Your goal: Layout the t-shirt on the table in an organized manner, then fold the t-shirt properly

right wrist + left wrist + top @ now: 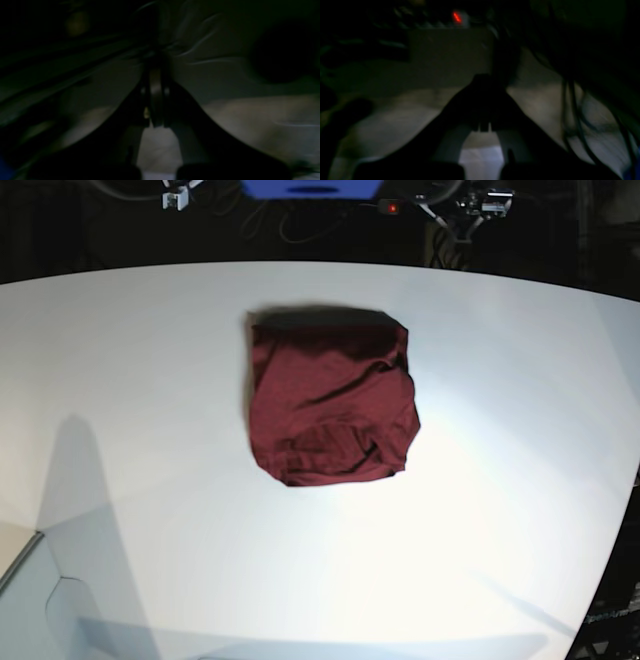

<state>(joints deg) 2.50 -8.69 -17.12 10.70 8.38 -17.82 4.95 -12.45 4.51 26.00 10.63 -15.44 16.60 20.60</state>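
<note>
The dark red t-shirt (330, 400) lies in a compact, roughly square, wrinkled bundle a little behind the middle of the white table (120, 380). Neither arm shows in the base view. Both wrist views are very dark. In the left wrist view my left gripper (483, 80) appears as a black silhouette with its fingers meeting at a point, shut, with no cloth between them. My right gripper (156, 75) also has its fingers pressed together, shut on nothing. The shirt does not show in either wrist view.
Behind the table's far edge are a blue object (310, 188), cables and a small red light (392, 208), also seen as a red light (456, 17) in the left wrist view. The table's edge curves down at the right (615, 540).
</note>
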